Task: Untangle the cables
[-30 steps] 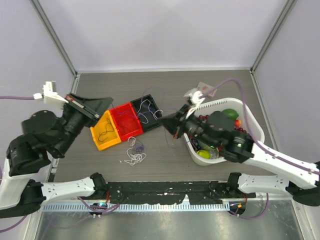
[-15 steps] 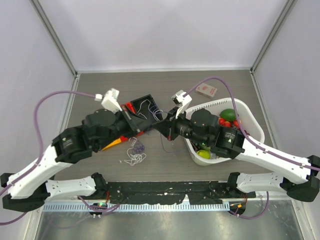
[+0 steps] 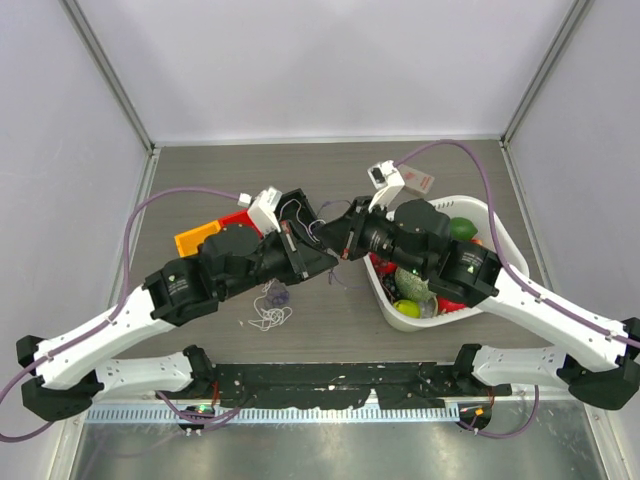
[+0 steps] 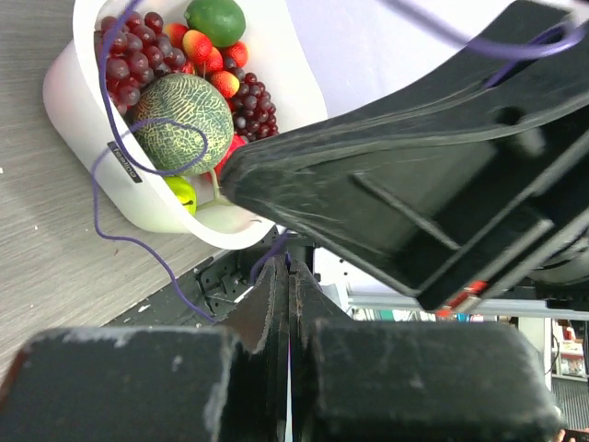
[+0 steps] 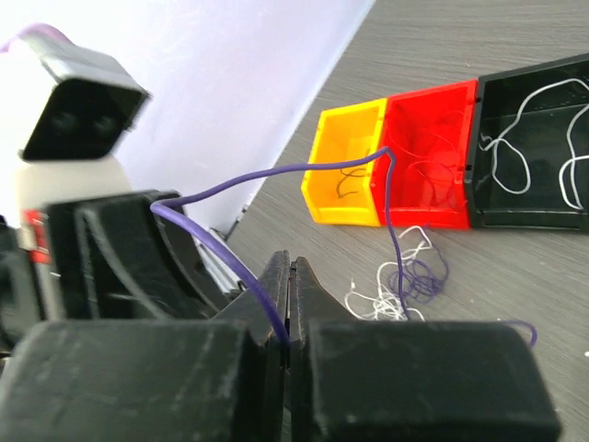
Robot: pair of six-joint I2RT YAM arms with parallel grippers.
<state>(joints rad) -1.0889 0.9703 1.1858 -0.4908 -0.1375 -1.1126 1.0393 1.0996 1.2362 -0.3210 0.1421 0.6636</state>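
Grey wood-grain table [image 3: 330, 165], pale walls [image 3: 320, 60] on three sides. Both arms reached in from the near edge and met over the table's middle, tips almost nose to nose.

Left gripper [image 4: 289, 274]: fingers pressed flat together, no gap. A purple cord [image 5: 267, 171] ran into the seam between them, so it was pinched on that cord. In this wrist view another stretch of it looped loosely in front of the basket [image 4: 69, 101]. The black body of the other gripper filled the upper right.

Right gripper [image 5: 291, 276]: fingers also closed tight, clamped on the same purple cord. From the pinch the cord rose in an arc to the left and swung back right over the bins. It then dropped straight down in front of the tangle [image 3: 270, 308].

The tangle lay on the table, near side of the bins and just left of the grippers. It was white and purple strands mixed, and I could not tell which strand crossed which.

Bins sat in a row, touching: yellow bin [image 5: 345, 180], red bin [image 5: 428, 157], black bin [image 5: 529, 161]. White cords [image 5: 515, 115] lay loose inside the black one. Thin strands showed in the yellow and red, too fine to make out.

The basket was white, on the right side of the table, and held a melon [image 4: 179, 124], grapes [image 4: 129, 64] and a lime [image 4: 214, 20].
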